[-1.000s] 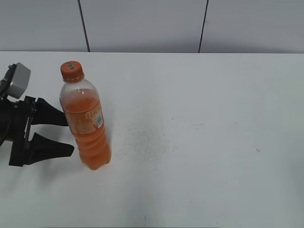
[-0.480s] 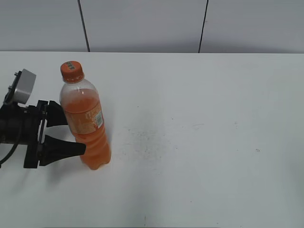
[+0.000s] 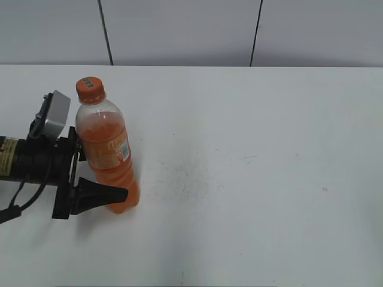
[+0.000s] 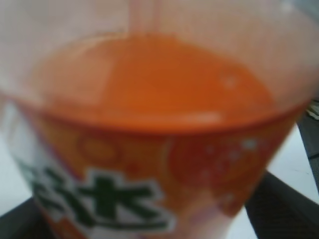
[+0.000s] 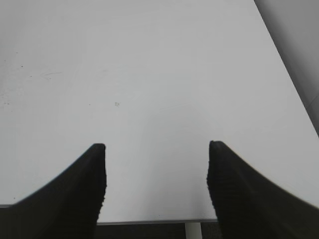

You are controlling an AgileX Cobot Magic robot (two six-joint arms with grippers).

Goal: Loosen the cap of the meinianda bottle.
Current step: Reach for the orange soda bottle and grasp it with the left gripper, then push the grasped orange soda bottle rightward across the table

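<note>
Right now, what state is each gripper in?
Left gripper: open, jaws on either side of the meinianda bottle, not visibly clamped on it.
Right gripper: open, empty, over bare table.

Black left arm with yellow marking, grey camera box, thin black cable, tapered black jaws

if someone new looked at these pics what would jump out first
The orange meinianda bottle standing upright on the left of the white table, its orange cap on. Next, the black left end effector open around the bottle's lower body, so near that the left wrist view is filled with blurred orange drink and label. The right end effector hangs open over bare table near the edge.
</note>
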